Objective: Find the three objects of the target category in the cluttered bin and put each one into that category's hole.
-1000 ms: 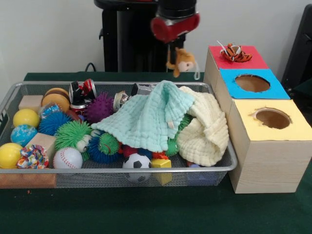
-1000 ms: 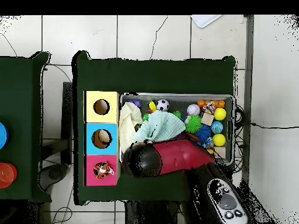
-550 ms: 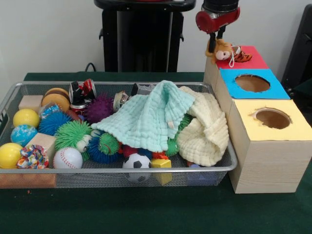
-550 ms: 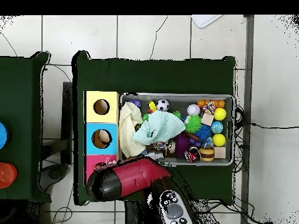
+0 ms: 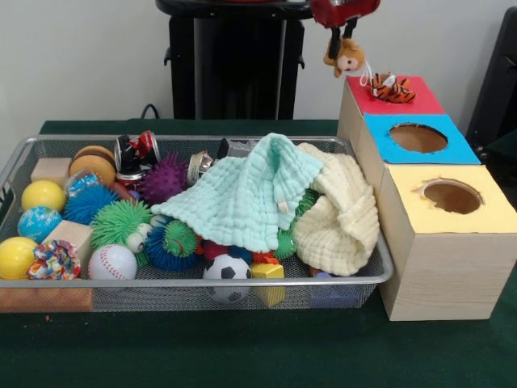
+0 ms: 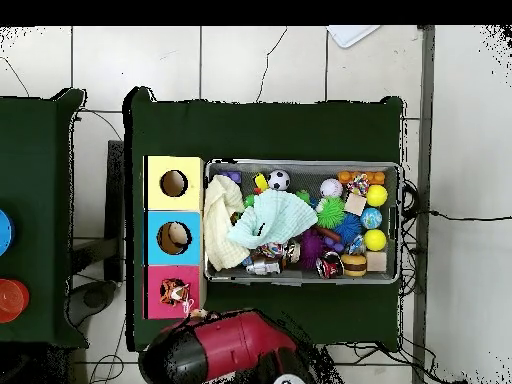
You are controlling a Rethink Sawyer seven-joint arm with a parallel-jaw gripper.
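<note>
Beside the red box top point(image 5: 416, 94), gripper point(image 5: 342, 31) clamps a small tan-and-orange plush monkey point(image 5: 346, 58), dangling.

Gripper point(image 5: 343, 24) cut off by the top edge of the front view, its jaws visible, toys under the green cloth point(image 5: 242, 194) and cream cloth point(image 5: 339, 214) mostly covered

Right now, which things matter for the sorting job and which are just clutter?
In play: gripper holding the monkey toy; tiger toy on the red box.

Clutter: teal cloth, cream cloth, soccer ball, baseball, spiky balls, blue box, yellow box.
</note>
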